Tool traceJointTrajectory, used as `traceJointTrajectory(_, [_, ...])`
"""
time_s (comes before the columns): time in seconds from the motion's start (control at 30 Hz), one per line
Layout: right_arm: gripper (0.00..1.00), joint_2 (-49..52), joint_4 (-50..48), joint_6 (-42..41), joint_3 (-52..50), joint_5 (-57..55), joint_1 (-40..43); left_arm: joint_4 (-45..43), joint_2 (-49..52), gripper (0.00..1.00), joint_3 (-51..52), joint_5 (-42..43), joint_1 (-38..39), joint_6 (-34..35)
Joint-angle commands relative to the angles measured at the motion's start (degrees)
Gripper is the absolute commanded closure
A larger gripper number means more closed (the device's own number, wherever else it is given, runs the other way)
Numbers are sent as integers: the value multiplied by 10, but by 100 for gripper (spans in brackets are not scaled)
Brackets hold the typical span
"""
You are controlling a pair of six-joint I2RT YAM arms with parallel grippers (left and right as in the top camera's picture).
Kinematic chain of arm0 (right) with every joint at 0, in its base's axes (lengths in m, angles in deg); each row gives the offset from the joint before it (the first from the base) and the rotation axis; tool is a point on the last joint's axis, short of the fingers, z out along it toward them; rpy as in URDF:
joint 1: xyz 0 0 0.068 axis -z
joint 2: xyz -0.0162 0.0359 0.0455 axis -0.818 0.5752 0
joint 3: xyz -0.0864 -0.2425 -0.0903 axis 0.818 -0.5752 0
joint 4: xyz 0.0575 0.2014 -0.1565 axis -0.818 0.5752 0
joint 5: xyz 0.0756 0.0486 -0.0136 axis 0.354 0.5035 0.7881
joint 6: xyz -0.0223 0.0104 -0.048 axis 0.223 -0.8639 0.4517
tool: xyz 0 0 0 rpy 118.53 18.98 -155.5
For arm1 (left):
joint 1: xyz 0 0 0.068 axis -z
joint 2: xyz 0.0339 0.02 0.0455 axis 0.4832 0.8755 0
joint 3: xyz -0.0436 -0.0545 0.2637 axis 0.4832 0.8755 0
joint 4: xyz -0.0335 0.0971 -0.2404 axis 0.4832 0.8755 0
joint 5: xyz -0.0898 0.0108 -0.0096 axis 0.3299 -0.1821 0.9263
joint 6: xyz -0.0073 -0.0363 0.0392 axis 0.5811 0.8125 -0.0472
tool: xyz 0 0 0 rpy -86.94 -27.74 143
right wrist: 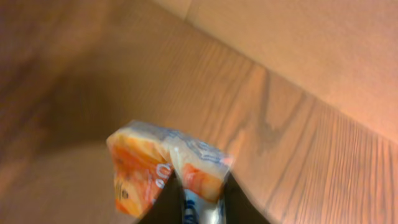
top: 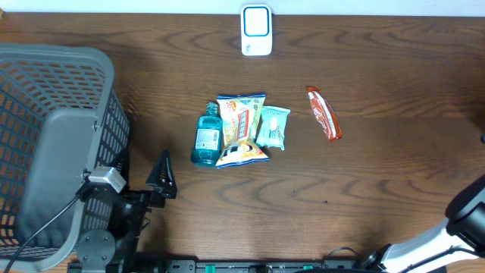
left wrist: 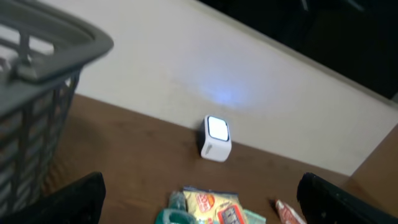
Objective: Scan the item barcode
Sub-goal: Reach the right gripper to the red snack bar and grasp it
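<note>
Orange packet (right wrist: 163,171) stands between the two dark fingers of the right gripper (right wrist: 198,205). The jaws look clamped on its lower end, and the crumpled upper end is free above the counter (right wrist: 292,143). The place of contact is cut off by the lower edge of the right wrist view and the picture is blurred, so the firmness of the grip cannot be judged. No barcode can be read on the side that shows.

The scanner (top: 256,30) is not in that view, and the overhead view does not show the right gripper. The packet is therefore judged to be well to the right of the scanner, on the robot's side of it. To do the step well, the packet should come before the scanner's lit window with the code turned to it, flat and steady, and not covered by the fingers.

On the robot's side of the scanner lie a blue bottle (top: 205,138), a snack bag (top: 241,129) and a pale packet (top: 273,127), with a red-orange packet (top: 324,114) further right. The path should pass above them. The left gripper (top: 163,176), far left of the scanner beside the basket (top: 45,76), has its jaws wide apart and empty.
</note>
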State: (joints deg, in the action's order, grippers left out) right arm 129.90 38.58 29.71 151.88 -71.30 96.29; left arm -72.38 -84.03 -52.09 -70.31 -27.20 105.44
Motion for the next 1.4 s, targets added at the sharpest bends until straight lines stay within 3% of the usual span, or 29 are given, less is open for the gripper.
traceJointTrajectory(0.0, [28, 0, -10, -11, -11, 58, 20, -3, -1, 2, 24, 18, 3, 7])
traceJointTrajectory(0.07, [1, -5, -13, -22, -8, 139, 25, -3, -1, 2, 38, 19, 3, 7])
traceJointTrajectory(0.33, [1, -83, -10, -23, -1, 475, -9, -2, -1, 2, 56, 19, 3, 7])
traceJointTrajectory(0.67, [1, -153, 65, -21, -2, 547, -190, 73, -1, 2, 56, 19, 3, 7])
traceJointTrajectory(0.77, [1, -132, 65, 52, -3, 545, -256, 106, -1, 2, 56, 19, 3, 7])
traceJointTrajectory(0.87, [13, -97, 60, 85, -3, 541, -304, 124, -1, 2, 56, 19, 3, 7])
traceJointTrajectory(0.9, [22, -83, 58, 85, -3, 541, -317, 126, -1, 2, 56, 19, 3, 7])
traceJointTrajectory(1.0, [64, -42, 57, 82, -3, 541, -353, 126, -1, 2, 56, 19, 3, 7])
traceJointTrajectory(1.1, [85, -9, 57, 66, -3, 492, -383, 126, -1, 2, 56, 19, 3, 7])
traceJointTrajectory(1.23, [87, 19, 66, -12, -3, 347, -404, 126, -1, 2, 56, 19, 3, 7])
traceJointTrajectory(1.37, [92, 38, 108, -23, -3, 314, -409, 126, -1, 2, 56, 19, 3, 7])
